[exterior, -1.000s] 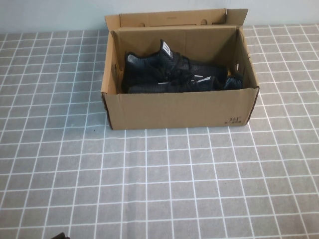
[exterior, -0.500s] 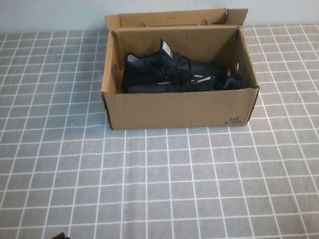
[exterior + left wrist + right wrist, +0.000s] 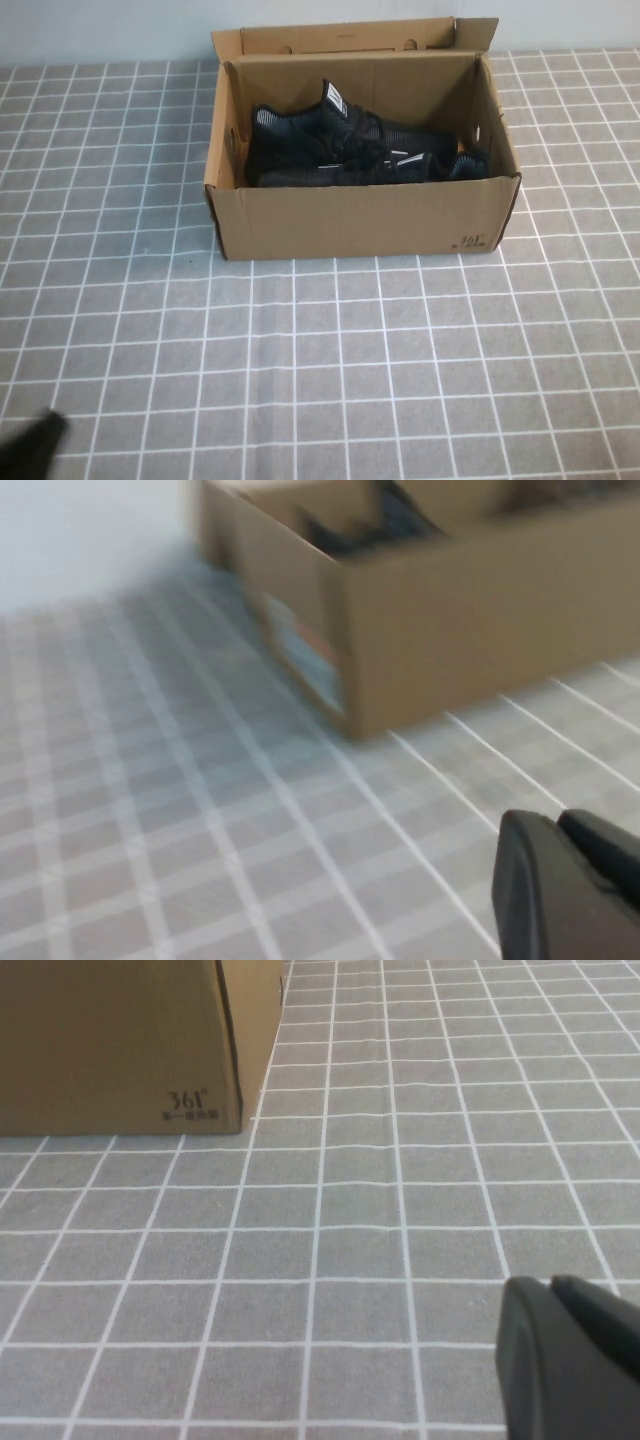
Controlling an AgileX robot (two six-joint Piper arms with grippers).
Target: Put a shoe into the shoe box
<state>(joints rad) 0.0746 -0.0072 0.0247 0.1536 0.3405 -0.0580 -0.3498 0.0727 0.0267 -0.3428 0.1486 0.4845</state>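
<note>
The brown shoe box (image 3: 360, 215) stands open at the far middle of the table, its flap lid (image 3: 350, 36) folded back. Black sneakers (image 3: 340, 150) with white dashes lie inside it, one tongue label (image 3: 335, 98) sticking up. My left gripper (image 3: 30, 450) is a blurred dark shape at the near left corner, far from the box. In the left wrist view its fingers (image 3: 560, 825) are together and empty, with the box (image 3: 480, 610) ahead. My right gripper (image 3: 550, 1285) is shut and empty over the cloth, near the box corner (image 3: 110, 1040) with the "361" print (image 3: 187, 1100).
A grey cloth with a white grid (image 3: 330, 370) covers the table. A pale wall (image 3: 100, 30) runs behind the box.
My left gripper has come up into the high view at the near left corner. The box and shoes have not moved.
</note>
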